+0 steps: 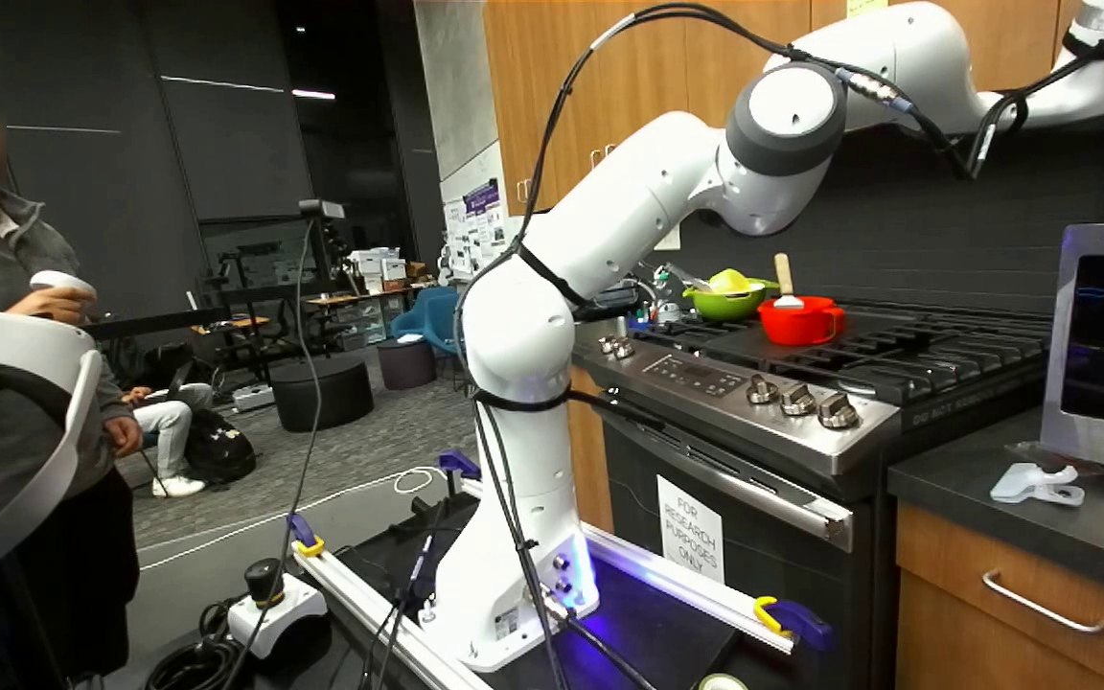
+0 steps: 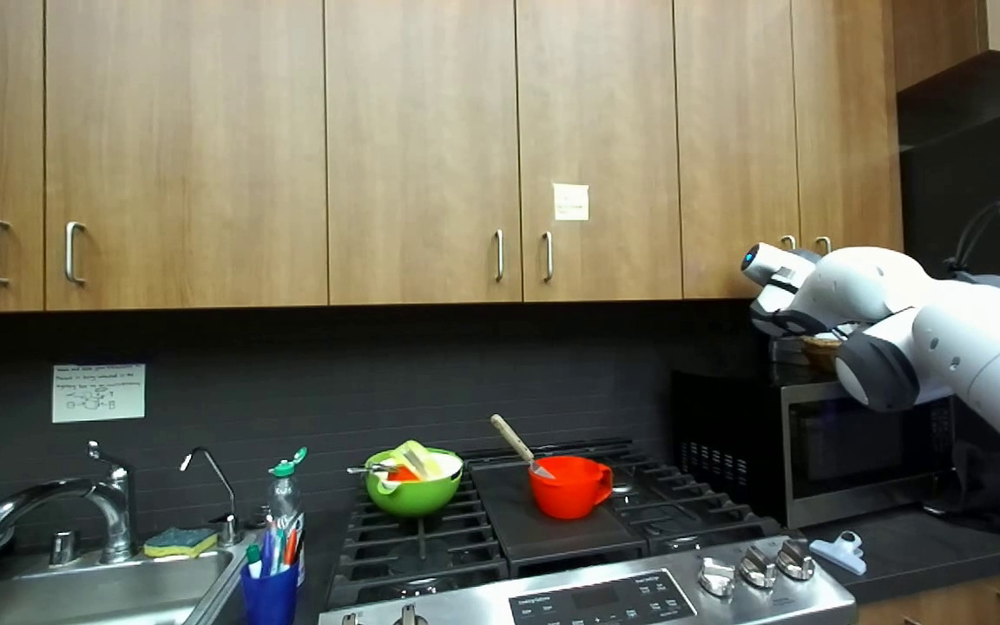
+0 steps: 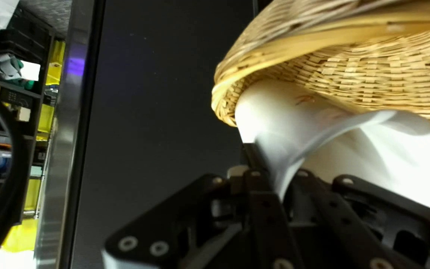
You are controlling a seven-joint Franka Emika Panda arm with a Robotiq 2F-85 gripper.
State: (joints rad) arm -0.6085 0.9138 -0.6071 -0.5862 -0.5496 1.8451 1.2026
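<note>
in an exterior view, left to right: sink [image 2: 118, 601], stove [image 2: 461, 612], microwave [image 2: 856, 444] | bowl's [image 2: 417, 500] on the stove's left side, pot's [image 2: 568, 496] on the middle plate [image 2: 569, 542], spatula's [image 2: 513, 438] in it | clip's [image 2: 837, 552] just sitting on the counter [image 2: 925, 549] right of the stove | basket's [image 3: 379, 71] atop the microwave, cup [image 3: 274, 108] partly in it, its wall caught in the gripper [image 3: 281, 185]

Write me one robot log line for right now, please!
hand: clamped on rim of white cup | cup: far end appears inside wicker basket | stove: red pot, spatula inside
</note>
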